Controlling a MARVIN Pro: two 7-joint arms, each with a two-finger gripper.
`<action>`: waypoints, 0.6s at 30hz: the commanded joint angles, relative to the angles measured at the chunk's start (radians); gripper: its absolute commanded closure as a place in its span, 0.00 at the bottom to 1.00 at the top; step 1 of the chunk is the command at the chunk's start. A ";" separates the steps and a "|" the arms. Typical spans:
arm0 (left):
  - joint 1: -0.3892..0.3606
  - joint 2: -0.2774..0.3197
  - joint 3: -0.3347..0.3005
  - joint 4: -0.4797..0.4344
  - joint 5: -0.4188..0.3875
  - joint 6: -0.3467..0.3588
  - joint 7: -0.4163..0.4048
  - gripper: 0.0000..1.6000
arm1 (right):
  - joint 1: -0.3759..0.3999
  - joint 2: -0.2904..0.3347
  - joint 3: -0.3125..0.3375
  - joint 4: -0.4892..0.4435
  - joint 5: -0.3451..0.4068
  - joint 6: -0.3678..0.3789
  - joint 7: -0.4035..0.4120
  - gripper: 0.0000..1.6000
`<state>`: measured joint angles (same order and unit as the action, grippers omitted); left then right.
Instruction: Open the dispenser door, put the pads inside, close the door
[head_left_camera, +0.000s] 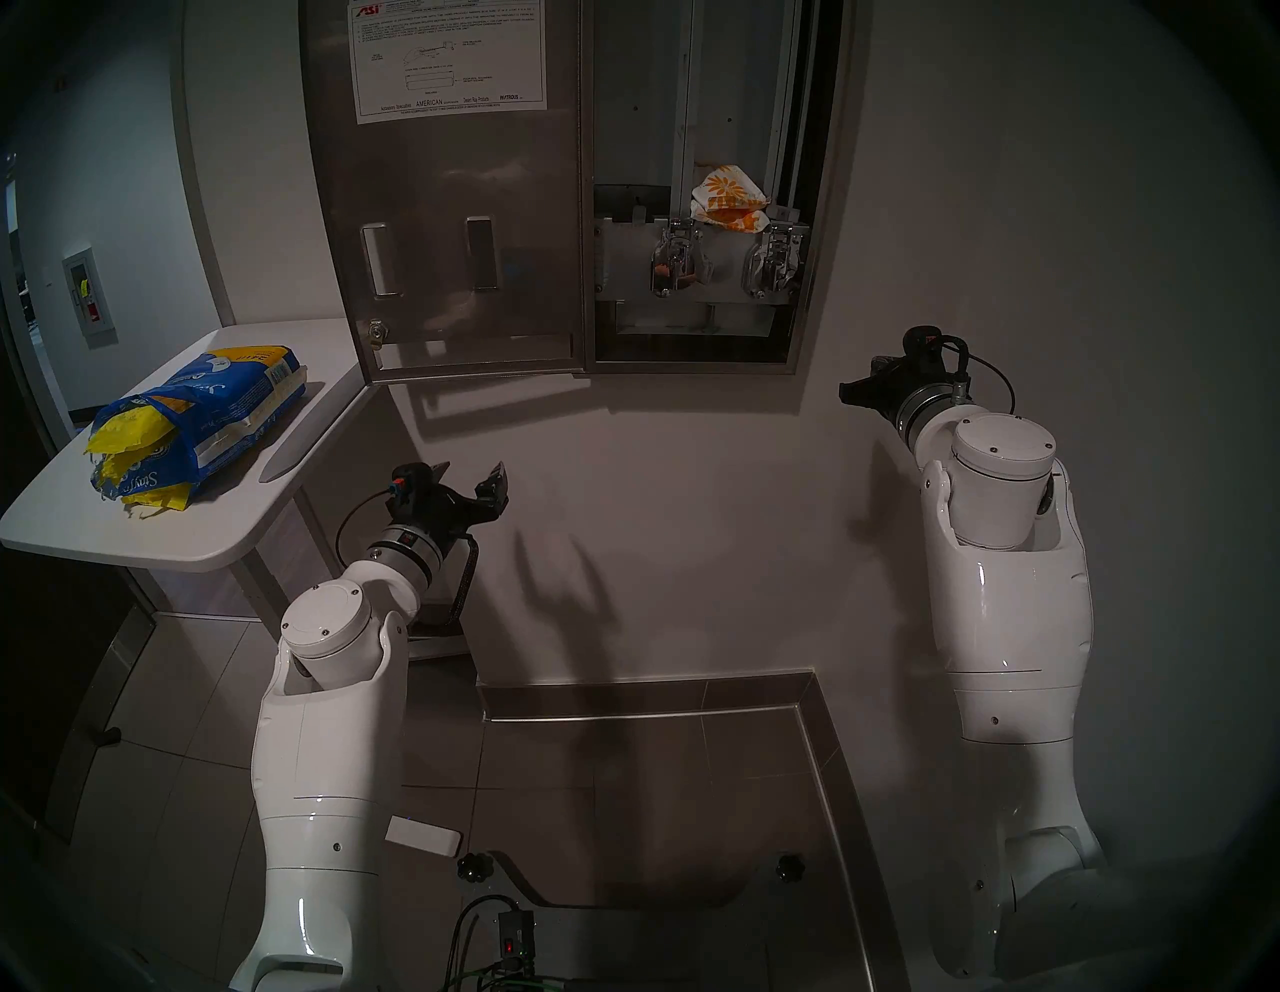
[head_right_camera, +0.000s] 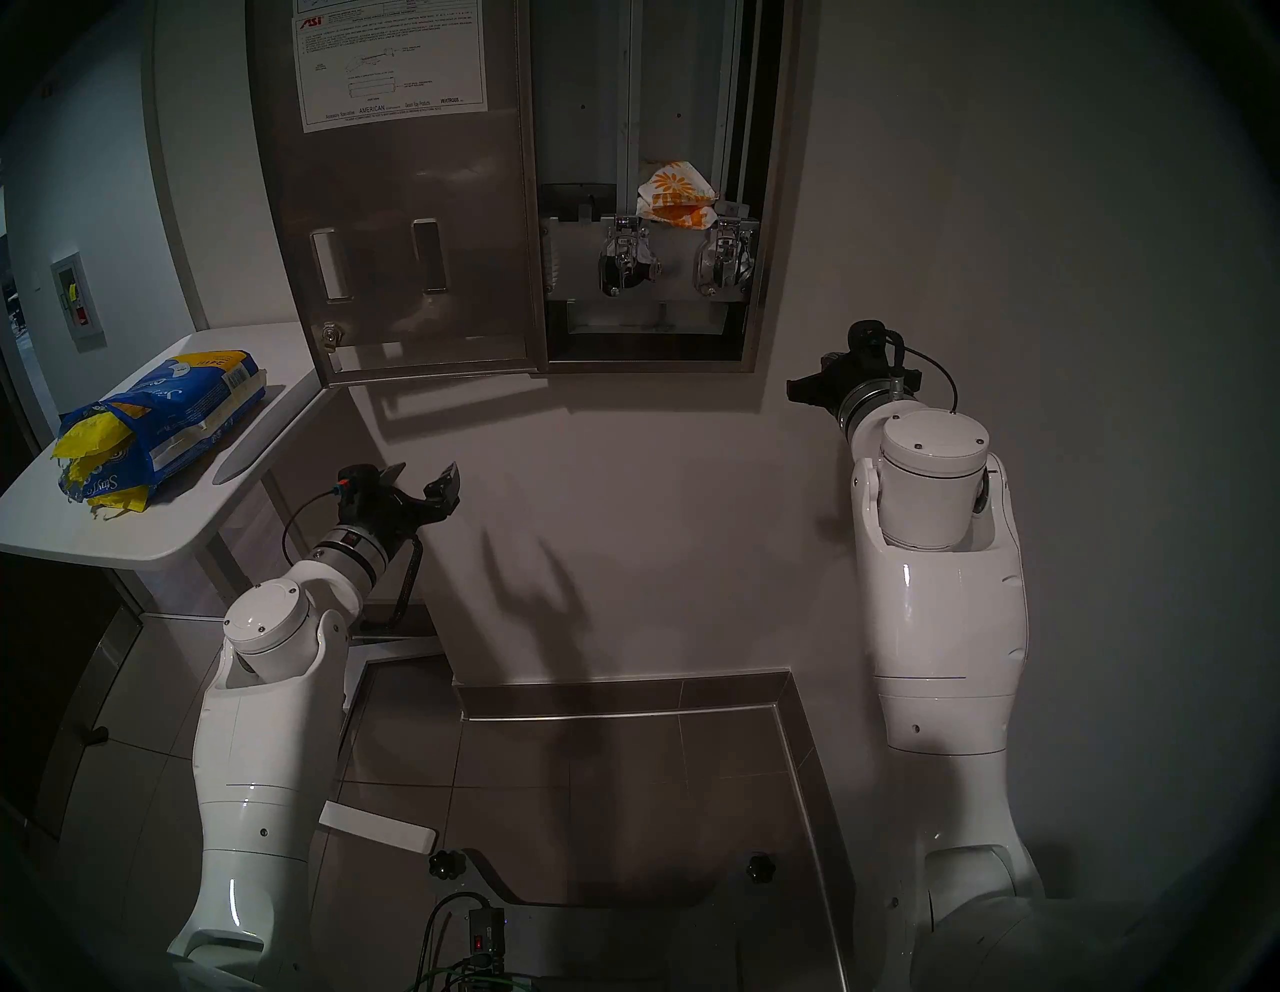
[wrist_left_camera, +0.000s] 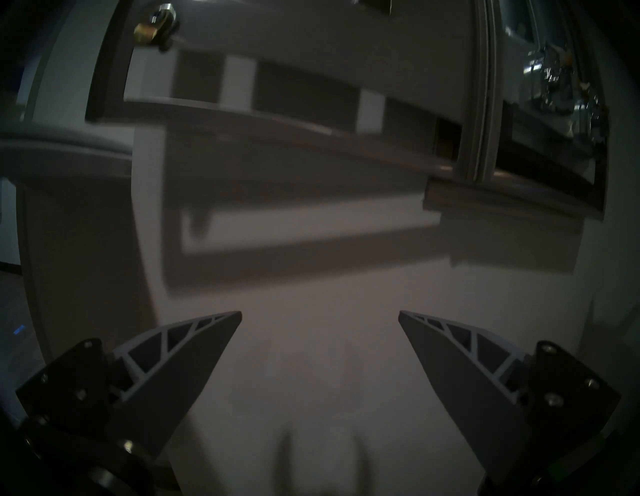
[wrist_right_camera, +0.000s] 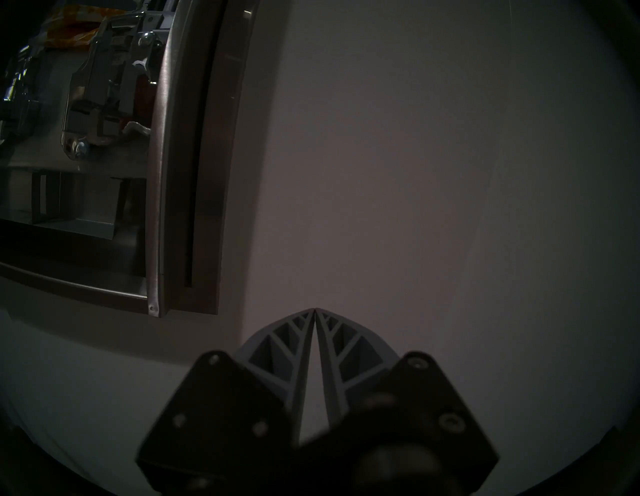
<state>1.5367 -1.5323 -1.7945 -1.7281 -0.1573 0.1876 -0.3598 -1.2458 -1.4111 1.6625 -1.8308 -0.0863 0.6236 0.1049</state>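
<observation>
the top of the door (head_left_camera: 457, 228) and of the dispenser (head_left_camera: 699, 173) is cut off by the frame in both head views, so the full height is not seen. the door stands swung open to the left, its back side with the white sheet (head_left_camera: 447, 59) facing the robot; the print on the sheet is too small to read. the front of the door is hidden.

inside the dispenser, white packets with orange flowers (head_left_camera: 731, 201) lie on top of the mechanism, above two shiny levers (head_left_camera: 675, 260). how many packets there are is hard to tell.

the pads (head_left_camera: 128, 433) are on the desk (head_left_camera: 173, 512) at the left, well apart from the dispenser. they show as yellow wrappers at the torn end of a blue bag (head_left_camera: 201, 415); most of each pad is hidden in the bag, so their number cannot be told.

the left wrist view is blurred and dark; it shows the lower edge of the door and the lock (wrist_left_camera: 157, 26), with shadows on the wall.

the left gripper (head_left_camera: 471, 485) is below the door, in front of the wall. its fingers (wrist_left_camera: 194, 350) are spread wide and hold nothing and touch nothing.

the right gripper (wrist_right_camera: 315, 310) is to the right of the dispenser, near its lower corner, facing the bare wall. its fingers (wrist_right_camera: 294, 343) meet at the tips, with nothing between them.
</observation>
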 joint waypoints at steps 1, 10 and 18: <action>-0.007 0.016 -0.026 -0.108 -0.033 0.000 -0.030 0.00 | 0.011 0.001 0.002 -0.012 0.002 -0.005 0.001 0.68; -0.006 0.055 -0.078 -0.203 -0.093 0.010 -0.108 0.00 | 0.011 0.001 0.001 -0.012 0.002 -0.005 0.001 0.68; 0.002 0.095 -0.111 -0.254 -0.114 0.007 -0.169 0.00 | 0.011 0.001 0.001 -0.012 0.003 -0.006 0.001 0.68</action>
<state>1.5398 -1.4794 -1.8785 -1.9253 -0.2482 0.2005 -0.4778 -1.2458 -1.4102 1.6623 -1.8306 -0.0863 0.6233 0.1039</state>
